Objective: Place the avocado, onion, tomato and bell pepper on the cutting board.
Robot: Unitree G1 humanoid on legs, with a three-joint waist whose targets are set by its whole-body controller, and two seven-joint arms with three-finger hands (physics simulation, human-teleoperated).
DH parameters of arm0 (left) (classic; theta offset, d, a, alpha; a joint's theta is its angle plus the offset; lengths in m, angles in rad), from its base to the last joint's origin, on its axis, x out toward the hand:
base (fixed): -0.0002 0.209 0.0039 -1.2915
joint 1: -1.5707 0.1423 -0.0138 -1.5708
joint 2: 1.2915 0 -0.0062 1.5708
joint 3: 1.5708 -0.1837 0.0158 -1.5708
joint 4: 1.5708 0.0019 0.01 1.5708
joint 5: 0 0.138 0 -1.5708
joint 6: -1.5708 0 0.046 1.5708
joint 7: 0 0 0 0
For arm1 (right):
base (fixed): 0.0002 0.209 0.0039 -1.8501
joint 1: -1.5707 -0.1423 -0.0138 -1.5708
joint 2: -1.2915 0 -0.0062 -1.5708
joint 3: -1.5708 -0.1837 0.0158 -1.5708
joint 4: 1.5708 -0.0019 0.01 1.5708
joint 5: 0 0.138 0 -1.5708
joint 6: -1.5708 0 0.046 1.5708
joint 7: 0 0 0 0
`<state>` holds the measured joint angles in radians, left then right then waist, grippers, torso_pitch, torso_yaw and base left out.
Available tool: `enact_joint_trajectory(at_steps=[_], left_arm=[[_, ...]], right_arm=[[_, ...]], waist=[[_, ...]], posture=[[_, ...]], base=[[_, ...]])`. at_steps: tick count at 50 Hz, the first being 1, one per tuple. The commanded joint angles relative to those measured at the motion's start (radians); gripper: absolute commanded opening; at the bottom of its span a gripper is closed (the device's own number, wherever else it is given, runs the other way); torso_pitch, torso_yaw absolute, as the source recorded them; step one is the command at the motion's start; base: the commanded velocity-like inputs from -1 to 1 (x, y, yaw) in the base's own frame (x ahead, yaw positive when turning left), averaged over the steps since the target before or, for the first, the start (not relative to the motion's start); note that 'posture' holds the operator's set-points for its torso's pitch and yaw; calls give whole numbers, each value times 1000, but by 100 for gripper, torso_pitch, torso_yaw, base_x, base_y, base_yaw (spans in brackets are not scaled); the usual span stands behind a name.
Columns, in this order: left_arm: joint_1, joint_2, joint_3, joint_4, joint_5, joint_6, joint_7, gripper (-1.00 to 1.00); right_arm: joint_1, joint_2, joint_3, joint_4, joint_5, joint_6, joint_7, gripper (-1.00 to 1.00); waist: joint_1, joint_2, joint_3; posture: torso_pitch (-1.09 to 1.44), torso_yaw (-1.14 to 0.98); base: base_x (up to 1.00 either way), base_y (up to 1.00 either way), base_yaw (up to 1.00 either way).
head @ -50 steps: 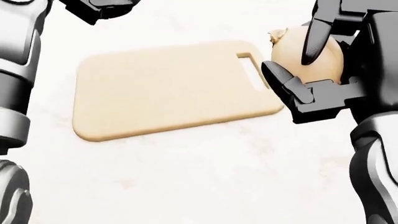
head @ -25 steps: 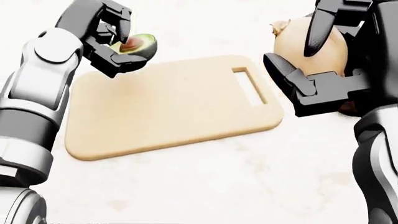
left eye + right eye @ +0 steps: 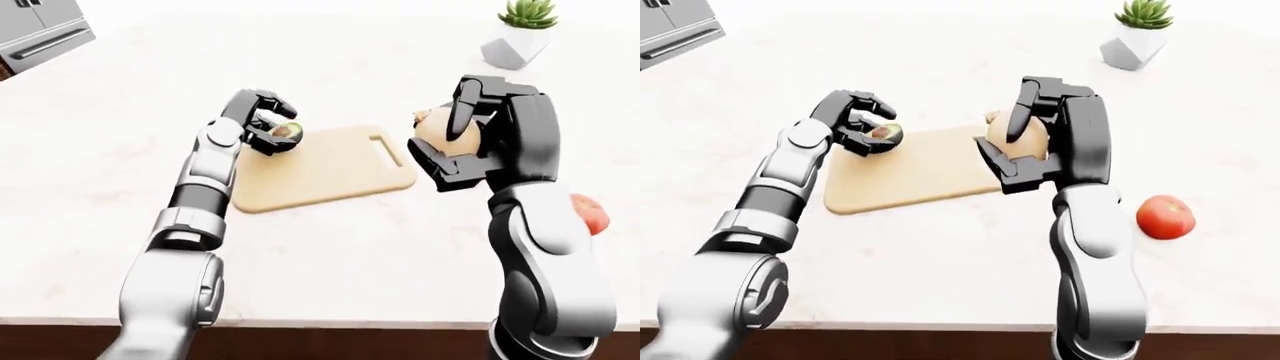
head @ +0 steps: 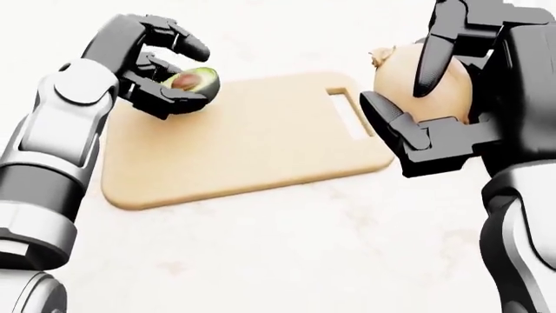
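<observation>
Avocado [image 4: 193, 80] is sitting pinched in the left hand [image 4: 161, 72] over the board's [image 4: 252, 143] corner; the right hand [image 4: 435, 98] is gripping the onion [image 4: 430, 81] beside it. Next, releasing the avocado onto the board.

Head view looks steeply down, close — eye views (wider) share its cutting board [image 4: 243, 143].

No text, label, brand, number or sign can be read in any of the views
</observation>
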<state>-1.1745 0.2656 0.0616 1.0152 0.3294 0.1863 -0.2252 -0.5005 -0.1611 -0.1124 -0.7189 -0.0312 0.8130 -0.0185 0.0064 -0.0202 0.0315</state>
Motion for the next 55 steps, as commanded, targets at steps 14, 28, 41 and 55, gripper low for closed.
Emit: enact_joint_trajectory(at_steps=[14,28,41,55], left_arm=[[-36,23,11,-90,-9,4,-1,100],[4,61,20,-487,15,261,-81,100],[108,185,72,-1092,152,643,-258,100],[282,350,128,-1584,330,973,-549,100]], right_arm=[[-176,4,45,93,-56,-9,25,-100],[-265,74,112,311,-132,-139,58,-100],[-289,187,187,484,-206,-240,92,-100],[-310,310,243,641,-273,-345,129,-100]], waist=[[-2,8,-32],[-7,20,-31],[-17,32,-15],[-22,39,-8]], posture=[[0,0],[0,0],[0,0],[0,0]], base=[[0,0,0],[0,0,0],[0,0,0],[0,0,0]])
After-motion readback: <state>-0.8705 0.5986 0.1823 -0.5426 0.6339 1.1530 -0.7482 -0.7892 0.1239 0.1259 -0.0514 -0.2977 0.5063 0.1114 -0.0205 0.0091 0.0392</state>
